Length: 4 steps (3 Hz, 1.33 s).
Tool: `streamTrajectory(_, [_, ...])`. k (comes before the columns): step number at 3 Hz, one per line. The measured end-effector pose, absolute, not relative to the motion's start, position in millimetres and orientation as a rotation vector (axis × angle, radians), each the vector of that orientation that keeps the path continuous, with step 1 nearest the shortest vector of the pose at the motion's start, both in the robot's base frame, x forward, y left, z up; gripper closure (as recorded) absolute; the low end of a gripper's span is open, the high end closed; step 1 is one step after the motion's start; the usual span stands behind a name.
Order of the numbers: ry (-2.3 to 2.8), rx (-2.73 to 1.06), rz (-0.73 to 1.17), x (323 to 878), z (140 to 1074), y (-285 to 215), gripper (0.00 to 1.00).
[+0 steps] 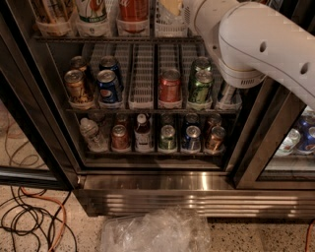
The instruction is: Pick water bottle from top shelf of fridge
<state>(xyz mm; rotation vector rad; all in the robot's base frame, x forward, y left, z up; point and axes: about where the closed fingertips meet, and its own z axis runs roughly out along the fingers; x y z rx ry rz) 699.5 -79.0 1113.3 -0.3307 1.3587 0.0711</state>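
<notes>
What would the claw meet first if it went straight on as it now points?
Probably the water bottle in its lattice tray; the claw is out of view past the arm's end at the top edge, so that's uncertain.

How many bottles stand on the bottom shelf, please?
2: a clear bottle at the left end, a brown bottle two places right. Cans may hide more. The gripper is out of view, up top.
</notes>
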Motion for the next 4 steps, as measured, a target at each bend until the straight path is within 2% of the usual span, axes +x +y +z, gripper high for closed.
streamTrajectory(4, [1.32,-0.316,0.069,696,1128,-81,1.0])
